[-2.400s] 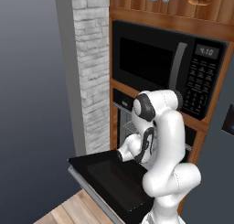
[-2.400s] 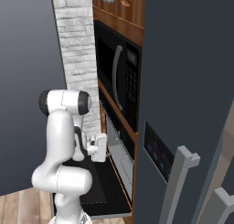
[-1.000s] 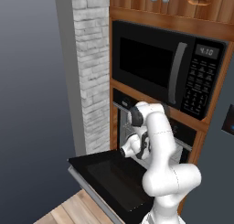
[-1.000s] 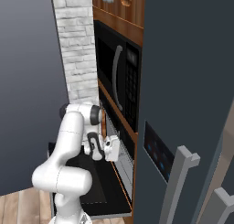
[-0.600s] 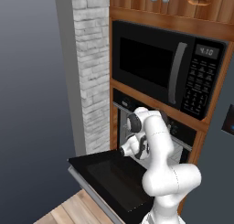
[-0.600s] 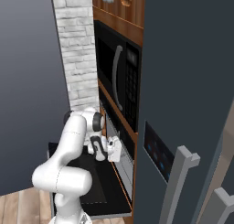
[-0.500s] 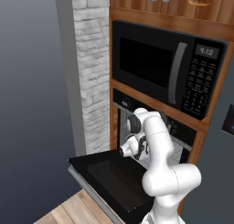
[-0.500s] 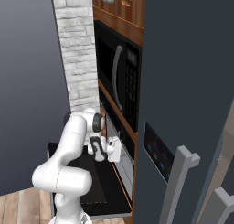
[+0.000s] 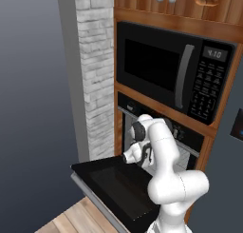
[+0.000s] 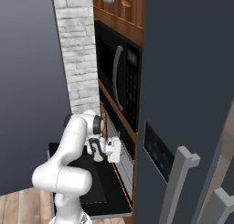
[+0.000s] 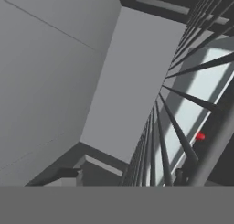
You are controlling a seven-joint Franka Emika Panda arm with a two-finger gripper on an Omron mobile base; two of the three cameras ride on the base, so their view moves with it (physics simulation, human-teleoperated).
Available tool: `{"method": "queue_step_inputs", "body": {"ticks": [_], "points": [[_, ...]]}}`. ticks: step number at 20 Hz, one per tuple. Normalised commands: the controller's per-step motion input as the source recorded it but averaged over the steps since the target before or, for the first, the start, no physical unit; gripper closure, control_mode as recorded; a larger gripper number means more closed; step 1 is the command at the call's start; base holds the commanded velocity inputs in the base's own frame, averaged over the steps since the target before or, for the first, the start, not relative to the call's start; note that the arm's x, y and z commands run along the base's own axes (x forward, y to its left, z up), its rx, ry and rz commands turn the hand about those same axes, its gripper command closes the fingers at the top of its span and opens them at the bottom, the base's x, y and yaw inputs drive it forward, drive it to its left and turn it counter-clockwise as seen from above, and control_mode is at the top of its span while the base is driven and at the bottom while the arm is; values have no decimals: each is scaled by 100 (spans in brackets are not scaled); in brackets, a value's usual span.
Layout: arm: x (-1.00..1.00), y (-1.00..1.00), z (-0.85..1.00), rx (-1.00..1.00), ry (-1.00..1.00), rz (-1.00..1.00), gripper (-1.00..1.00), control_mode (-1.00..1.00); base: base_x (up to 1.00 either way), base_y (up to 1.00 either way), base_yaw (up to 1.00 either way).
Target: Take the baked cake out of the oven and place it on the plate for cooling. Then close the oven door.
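Brown wood cabinetry [image 9: 223, 132] frames the appliance column, with a white brick pillar [image 9: 95, 75] on its left and a dark fridge panel [image 10: 183, 81] on the right. Up top we see the black microwave [image 9: 171, 72] with its vertical grey handle and keypad. Below it sits the oven [image 9: 190, 134], control strip visible behind the arm.

The oven door [image 9: 118, 187] is fully open, lying flat and level, its dark inner face up; in the right base view the same door [image 10: 98, 186] juts out from the cabinet front.

Our arm bends forward over the door, and the hand [image 9: 135, 153] reaches into the oven mouth at rack height. From the right base view the hand [image 10: 109, 150] sits right at the opening, just above the door.

Looking along the hand, we note grey oven walls [image 11: 68, 72] meeting at a corner, and the dark wires of a rack [image 11: 183, 104] fanning across the right side. A small red spot [image 11: 200, 136] shows beyond the wires. We cannot tell whether the claw is spread or closed; its tips are not legible.

No cake could be made out among the wires.
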Motion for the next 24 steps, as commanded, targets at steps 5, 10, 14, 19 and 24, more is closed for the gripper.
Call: {"method": "queue_step_inputs", "body": {"ticks": [5, 10, 14, 19, 24], "points": [[0, 2, -43, 20, 25, 0, 100, -100, 0, 0, 0], [0, 23, -48, 22, 25, 0, 100, -100, 0, 0, 0], [-1, 39, -49, 22, 29, 0, 100, -100, 0, 0, 0], [-19, 47, -49, 23, 29, 0, 100, -100, 0, 0, 0], [-24, 47, -48, 31, 39, 0, 100, -100, 0, 0, 0]]}}
